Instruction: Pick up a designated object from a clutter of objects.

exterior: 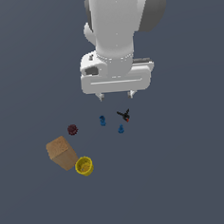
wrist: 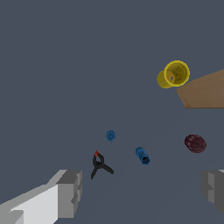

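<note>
The tan wooden block (exterior: 62, 153) stands on the floor at the exterior view's lower left; part of it shows in the wrist view (wrist: 205, 91). The yellow cup (exterior: 84, 166) sits right beside it, also seen in the wrist view (wrist: 173, 75). A dark maroon ball (exterior: 72, 130), two tiny blue pieces (exterior: 102, 120) (exterior: 120, 129) and a black-and-red piece (exterior: 124, 115) lie scattered between the block and the arm. My gripper (exterior: 115, 95) hangs open and empty above the small pieces, well away from the block. Its fingers (wrist: 70, 192) frame the wrist view.
The floor is a plain dark grey surface (exterior: 185, 174). In the wrist view the maroon ball (wrist: 195, 143), a blue piece (wrist: 142, 155), the other blue piece (wrist: 110, 135) and the black-and-red piece (wrist: 99, 164) lie on the floor beyond the fingertips.
</note>
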Robot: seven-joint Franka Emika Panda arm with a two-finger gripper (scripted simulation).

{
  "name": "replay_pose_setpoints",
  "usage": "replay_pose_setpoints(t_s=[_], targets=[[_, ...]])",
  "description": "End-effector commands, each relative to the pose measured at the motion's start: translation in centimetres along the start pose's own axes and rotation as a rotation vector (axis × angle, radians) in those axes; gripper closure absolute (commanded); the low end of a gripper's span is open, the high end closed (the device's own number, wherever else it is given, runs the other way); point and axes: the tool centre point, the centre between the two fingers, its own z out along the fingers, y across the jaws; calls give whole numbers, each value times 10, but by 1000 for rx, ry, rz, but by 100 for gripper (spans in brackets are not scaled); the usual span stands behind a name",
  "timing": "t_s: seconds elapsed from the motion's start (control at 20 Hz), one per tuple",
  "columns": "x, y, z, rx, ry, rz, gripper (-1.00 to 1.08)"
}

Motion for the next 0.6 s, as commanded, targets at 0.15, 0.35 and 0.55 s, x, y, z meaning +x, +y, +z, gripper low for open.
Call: replay_pose_setpoints(t_s=[0.15, 0.35, 0.55], targets=[[1, -4, 0, -5, 1, -16, -92], [2, -16, -2, -22, 4, -69, -92], [3, -18, -2, -25, 5, -79, -92]])
